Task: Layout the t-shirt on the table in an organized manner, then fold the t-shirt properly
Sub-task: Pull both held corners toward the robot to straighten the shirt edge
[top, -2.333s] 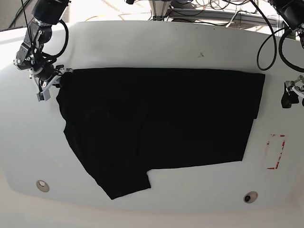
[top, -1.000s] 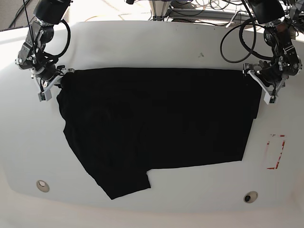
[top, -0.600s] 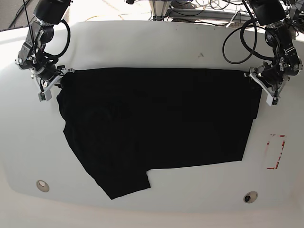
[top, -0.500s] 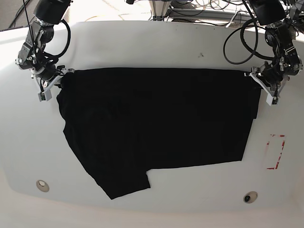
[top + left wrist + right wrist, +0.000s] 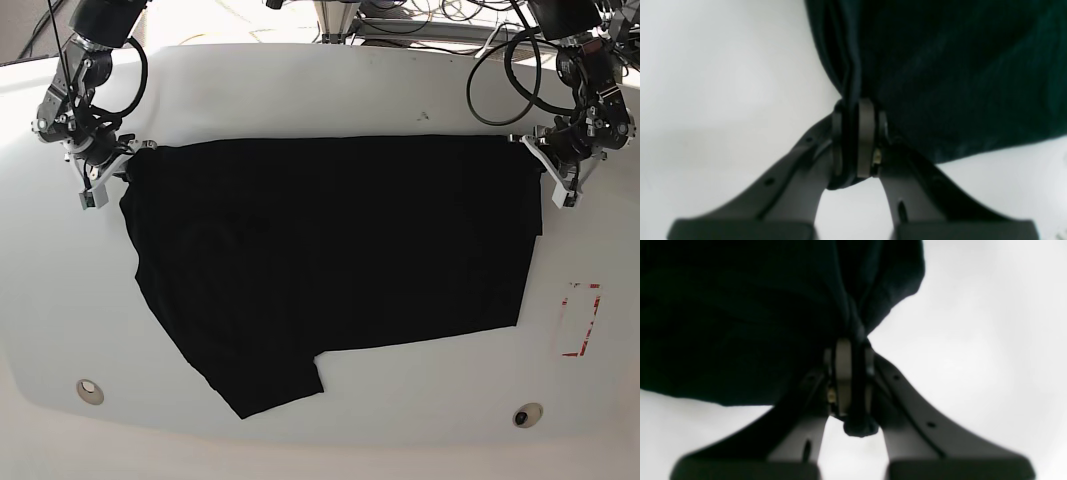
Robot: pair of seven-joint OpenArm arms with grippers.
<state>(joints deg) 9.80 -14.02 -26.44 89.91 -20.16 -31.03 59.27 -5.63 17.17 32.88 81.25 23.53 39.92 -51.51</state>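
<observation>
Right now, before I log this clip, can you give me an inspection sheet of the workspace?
Surface: glossy white table, with a red-outlined rectangle mark and two round metal fittings near the front edge.
Job's things: black t-shirt folded in half lengthwise, its far edge held up off the table, one sleeve angled toward the front; print not visible.
Clutter: a small dark speck on the table's far side, otherwise nothing seen.
Grippers: left gripper shut on the t-shirt's far corner; right gripper shut on the opposite far corner.
Cables: black cables loop off both arms.
Surroundings: cables and frame parts behind the table.
</observation>
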